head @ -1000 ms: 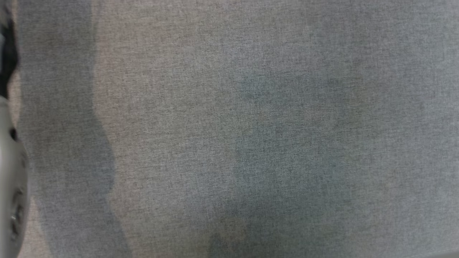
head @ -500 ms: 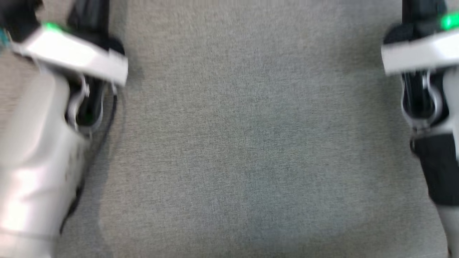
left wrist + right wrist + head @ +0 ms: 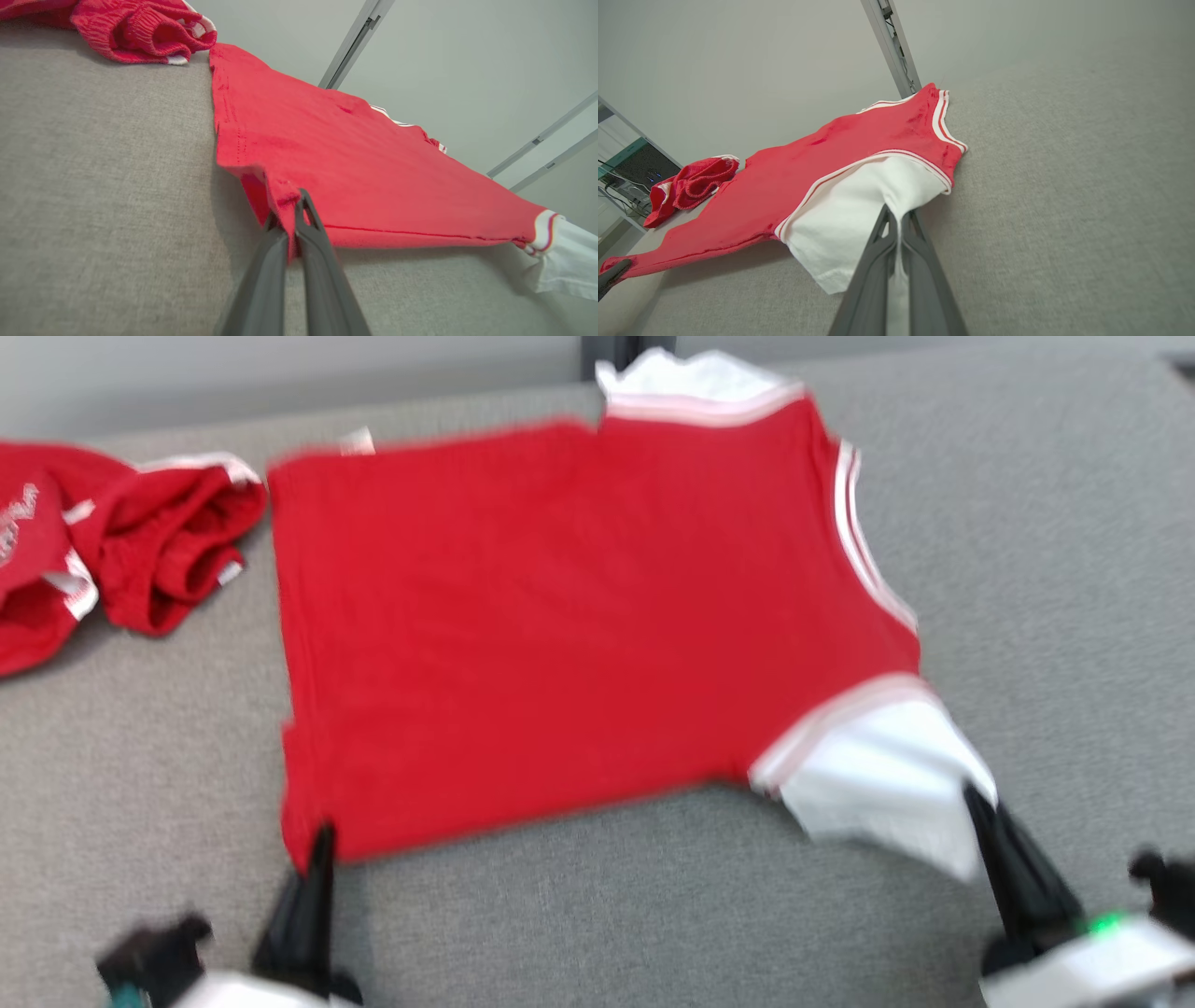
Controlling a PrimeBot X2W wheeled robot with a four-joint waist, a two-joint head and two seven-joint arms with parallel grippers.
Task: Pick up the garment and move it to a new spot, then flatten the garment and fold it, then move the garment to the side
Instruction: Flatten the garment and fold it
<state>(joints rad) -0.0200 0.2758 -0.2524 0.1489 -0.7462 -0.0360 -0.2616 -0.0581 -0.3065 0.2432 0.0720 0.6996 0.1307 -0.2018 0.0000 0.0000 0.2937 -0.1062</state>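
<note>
The garment (image 3: 560, 625) is a red shirt with white sleeves and striped trim, spread wide over the grey cloth table (image 3: 1046, 523). My left gripper (image 3: 322, 835) is shut on its near red hem corner (image 3: 285, 198), which is lifted off the table. At the lower right, my right gripper (image 3: 976, 798) is shut on the near white sleeve (image 3: 859, 210), with white cloth pinched between its fingers (image 3: 924, 261). The garment's near edge hangs stretched between the two grippers, above the surface (image 3: 420, 233). Its far white sleeve (image 3: 695, 378) reaches the table's back edge.
A second red garment (image 3: 121, 560) lies crumpled at the table's far left, also in the left wrist view (image 3: 140, 28). A pale wall with a metal post (image 3: 892, 46) stands behind the table. Bare grey cloth stretches to the right (image 3: 1064, 186).
The head camera has swung up from bare grey cloth to the garment. Both grippers, blurred at the upper corners half a second ago, now show at the bottom corners.
</note>
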